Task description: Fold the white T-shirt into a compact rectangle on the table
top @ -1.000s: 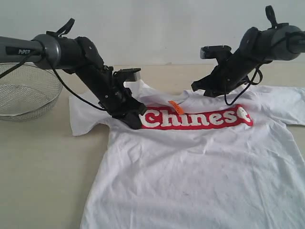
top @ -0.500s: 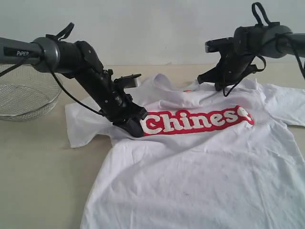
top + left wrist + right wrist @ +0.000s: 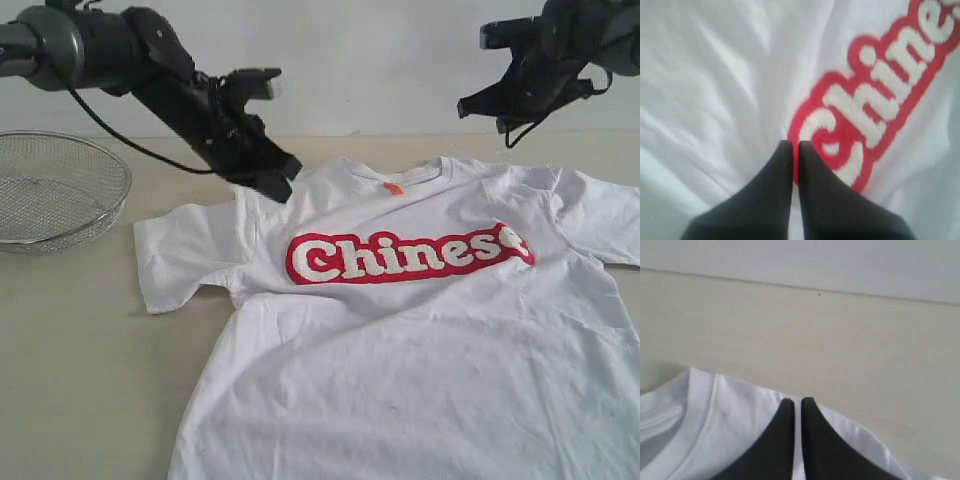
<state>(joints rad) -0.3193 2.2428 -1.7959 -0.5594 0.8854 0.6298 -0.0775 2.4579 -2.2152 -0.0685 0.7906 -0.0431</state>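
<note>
The white T-shirt (image 3: pixel 420 340) lies spread out and unfolded on the worktop (image 3: pixel 80 350), print side up. The left hand (image 3: pixel 277 182) has its fingers pressed together with nothing between them. It hangs over the shirt's shoulder area, and the red lettering (image 3: pixel 405 255) lies just ahead of its fingertips. The wrist view is blurred, so contact with the cloth cannot be confirmed. The right hand (image 3: pixel 468 104) is closed and empty, well above the worktop — the shirt's upper edge lies below its tips. The orange tag (image 3: pixel 394 187) sits between the two hands. The wire-mesh basket (image 3: pixel 60 200) stands on the outer side of the left hand — apart from the shirt.
</note>
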